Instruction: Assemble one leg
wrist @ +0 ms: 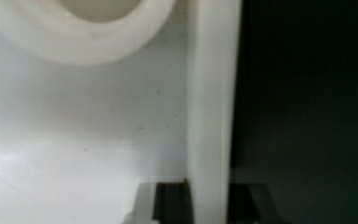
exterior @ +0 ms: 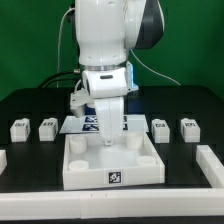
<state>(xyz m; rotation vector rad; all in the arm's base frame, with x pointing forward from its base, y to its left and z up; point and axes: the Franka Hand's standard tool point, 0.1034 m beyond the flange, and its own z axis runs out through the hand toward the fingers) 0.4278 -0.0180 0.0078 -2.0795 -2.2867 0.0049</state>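
Four small white legs with square tags stand on the black table: two at the exterior view's left (exterior: 18, 127) (exterior: 47, 127) and two at its right (exterior: 161, 127) (exterior: 188, 127). The large white tray (exterior: 85, 170) with round corner sockets lies at the front centre. My gripper (exterior: 106, 141) is down at the tray's back wall, far from every leg. In the wrist view my gripper (wrist: 211, 192) has a dark finger (wrist: 172, 203) on each side of the tray's thin wall (wrist: 211, 90), pressed against it. A round socket (wrist: 108, 20) shows beside the wall. No leg shows in the wrist view.
The marker board (exterior: 78, 122) lies flat behind the tray, partly hidden by the arm. A white rail (exterior: 211, 166) runs along the table's front across the exterior view's whole width, and a short white piece (exterior: 3, 158) sits at the left edge.
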